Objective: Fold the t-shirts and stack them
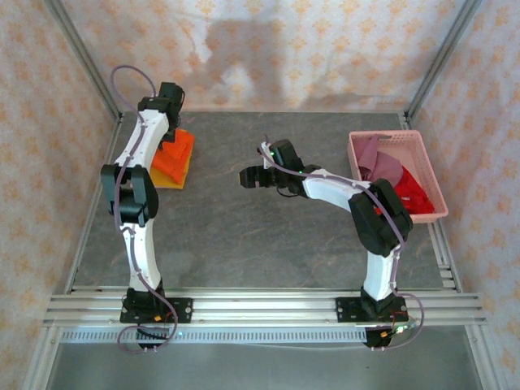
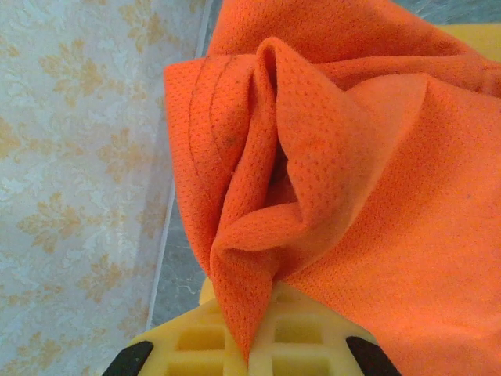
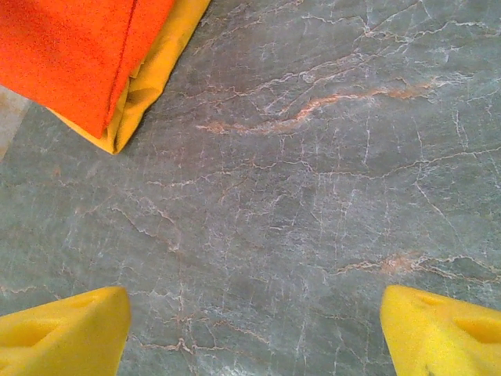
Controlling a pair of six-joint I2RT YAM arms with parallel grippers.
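The orange shirt (image 1: 179,151) lies on the yellow shirt (image 1: 165,180) near the far left corner of the table (image 1: 268,236), a fold clenched in the left gripper (image 2: 249,345). The right gripper (image 3: 254,321) hangs released over the grey marbled middle; floral-papered walls (image 1: 284,49) enclose the table.

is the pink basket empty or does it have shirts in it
Not empty: the pink basket holds a crumpled mauve t-shirt and a red t-shirt, visible from the top camera.

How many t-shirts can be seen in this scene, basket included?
4: an orange t-shirt lying on a yellow t-shirt at the far left, and a mauve t-shirt and a red t-shirt in the pink basket at the right. More may be hidden beneath.
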